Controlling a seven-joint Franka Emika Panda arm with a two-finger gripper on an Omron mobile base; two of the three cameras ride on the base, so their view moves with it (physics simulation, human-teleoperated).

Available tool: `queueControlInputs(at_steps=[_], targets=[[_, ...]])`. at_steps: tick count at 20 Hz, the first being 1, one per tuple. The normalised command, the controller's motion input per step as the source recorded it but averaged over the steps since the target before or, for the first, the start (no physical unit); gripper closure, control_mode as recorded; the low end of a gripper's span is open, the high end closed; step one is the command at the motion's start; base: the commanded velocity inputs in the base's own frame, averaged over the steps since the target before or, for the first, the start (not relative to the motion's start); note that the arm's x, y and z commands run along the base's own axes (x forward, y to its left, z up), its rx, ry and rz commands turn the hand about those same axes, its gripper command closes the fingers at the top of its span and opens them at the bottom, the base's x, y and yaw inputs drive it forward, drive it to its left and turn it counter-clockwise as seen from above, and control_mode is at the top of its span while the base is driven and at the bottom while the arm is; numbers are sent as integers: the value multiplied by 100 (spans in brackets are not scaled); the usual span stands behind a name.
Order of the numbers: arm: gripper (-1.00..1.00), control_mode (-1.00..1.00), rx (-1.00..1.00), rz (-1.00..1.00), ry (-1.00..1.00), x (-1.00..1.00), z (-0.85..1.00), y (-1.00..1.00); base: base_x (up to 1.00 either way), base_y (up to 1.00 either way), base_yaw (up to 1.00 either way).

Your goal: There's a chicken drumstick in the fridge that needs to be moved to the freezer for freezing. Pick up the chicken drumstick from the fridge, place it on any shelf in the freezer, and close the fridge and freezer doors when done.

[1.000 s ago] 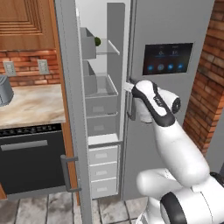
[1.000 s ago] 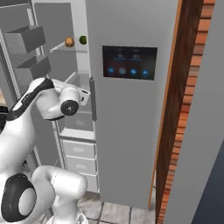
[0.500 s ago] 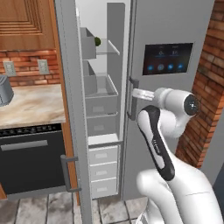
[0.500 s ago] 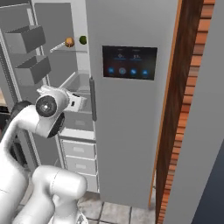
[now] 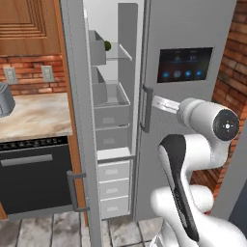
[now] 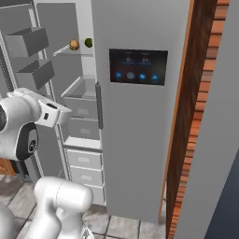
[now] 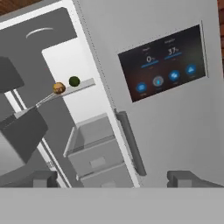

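The chicken drumstick (image 6: 73, 45) (image 7: 58, 88) is a small orange-tan lump on a glass shelf high in the open narrow compartment, the freezer (image 5: 112, 111), beside a dark green ball (image 6: 88, 43) (image 7: 74, 81). The plain door (image 5: 77, 120) stands swung open to the left, with grey bins (image 6: 28, 42) on its inside. The touchscreen door (image 5: 193, 120) (image 6: 140, 116) is shut. My gripper (image 7: 113, 179) (image 5: 155, 101) (image 6: 59, 115) hangs open and empty in front of that door's bar handle (image 7: 131, 142), well below the drumstick.
A beige counter (image 5: 34, 116) with a grey pot (image 5: 4, 99) lies left of the open door, above a black oven (image 5: 34, 178). Brick wall (image 5: 231, 87) and a wooden panel (image 6: 186, 116) bound the right side. White drawers (image 5: 115, 185) fill the compartment's bottom.
The arm has refolded: its wrist swung right, and the hand has drawn back a little from the touchscreen door's handle. The doors and food have not moved.
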Motion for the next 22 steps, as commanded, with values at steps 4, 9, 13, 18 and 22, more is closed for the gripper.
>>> queueControlInputs(at_steps=[4,9,13,18,22], targets=[[-100,-100,0,-7,0,-100,9,39,0,0,0],[-100,-100,0,-3,0,-97,0,55,0,0,0],[-100,-100,0,-3,0,-82,0,66,0,0,0],[-100,-100,0,-2,-1,-61,0,59,0,0,0],[-100,-100,-2,-2,-1,20,-6,88,0,0,0]])
